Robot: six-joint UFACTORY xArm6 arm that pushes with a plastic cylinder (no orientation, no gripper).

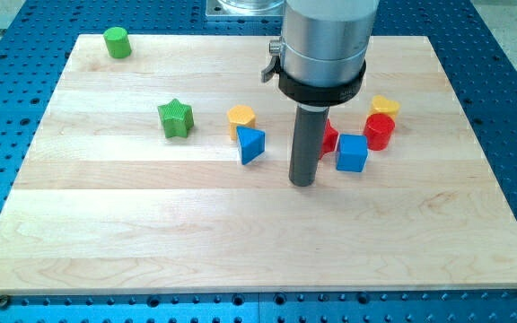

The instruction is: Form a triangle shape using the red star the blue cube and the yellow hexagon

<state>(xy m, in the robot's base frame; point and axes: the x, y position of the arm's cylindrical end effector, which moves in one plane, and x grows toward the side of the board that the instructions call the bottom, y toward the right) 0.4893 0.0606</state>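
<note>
My tip rests on the board just below and left of the red star, which the rod partly hides. The blue cube sits right of the tip, touching or nearly touching the red star. The yellow hexagon lies to the upper left of the tip, with the blue triangle right below it.
A red cylinder and a yellow heart sit right of the blue cube. A green star lies left of the hexagon. A green cylinder stands at the board's top left. The wooden board lies on a blue perforated table.
</note>
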